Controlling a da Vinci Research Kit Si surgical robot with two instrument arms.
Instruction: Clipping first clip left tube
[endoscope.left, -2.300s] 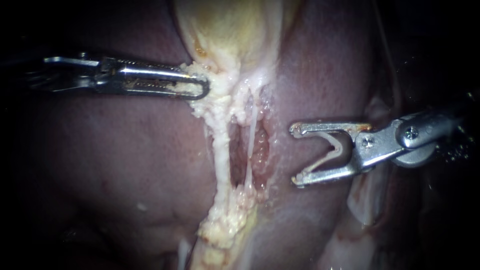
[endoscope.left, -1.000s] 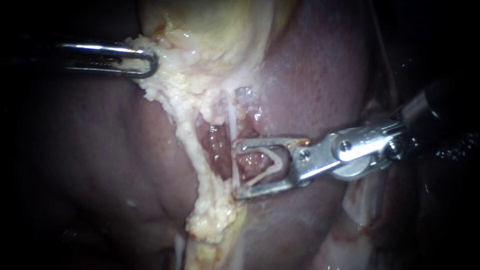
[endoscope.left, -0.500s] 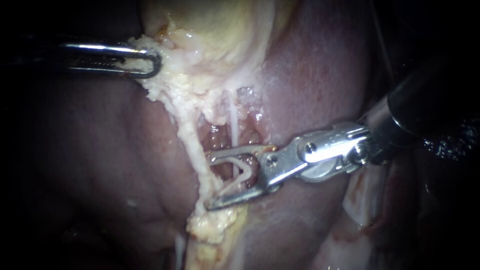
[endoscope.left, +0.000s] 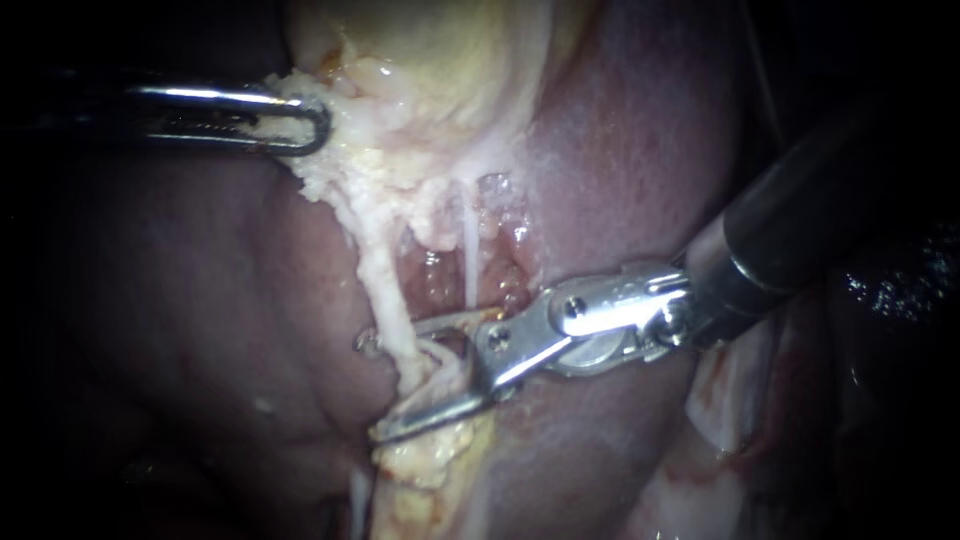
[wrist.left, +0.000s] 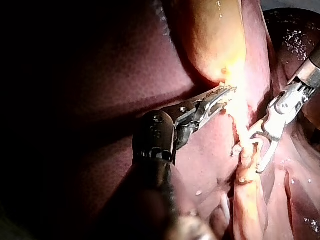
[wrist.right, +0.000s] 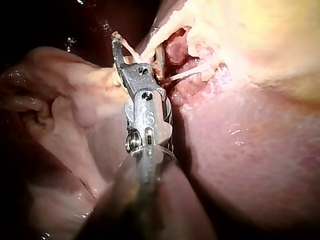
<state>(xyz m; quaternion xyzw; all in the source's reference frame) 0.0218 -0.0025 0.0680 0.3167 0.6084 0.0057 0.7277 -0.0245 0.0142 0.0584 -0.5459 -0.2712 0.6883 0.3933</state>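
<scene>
The left tube (endoscope.left: 381, 282), a thick whitish strand, runs down from the yellow gallbladder (endoscope.left: 440, 60). A thin right tube (endoscope.left: 468, 250) hangs beside it. My right instrument (endoscope.left: 374, 388) reaches in from the right. Its jaws are open and straddle the left tube low down, one on each side, with a pale clip (endoscope.left: 448, 356) between them. My left instrument (endoscope.left: 300, 118) is shut on the fatty tissue at the gallbladder's neck and holds it up and left. In the left wrist view the right instrument (wrist.left: 252, 155) brackets the tube (wrist.left: 247, 165).
Dark red liver (endoscope.left: 200, 300) lies on both sides of the tubes. A raw reddish bed (endoscope.left: 435, 280) shows between the two tubes. A fatty yellow lump (endoscope.left: 435, 465) sits just below the lower jaw. Pale folded tissue (wrist.right: 75, 115) lies beside the right shaft.
My right instrument has moved left, past the thin right tube, and its open jaws now straddle the left tube. Earlier my left instrument pulled the fatty tissue up and left; it has held since.
</scene>
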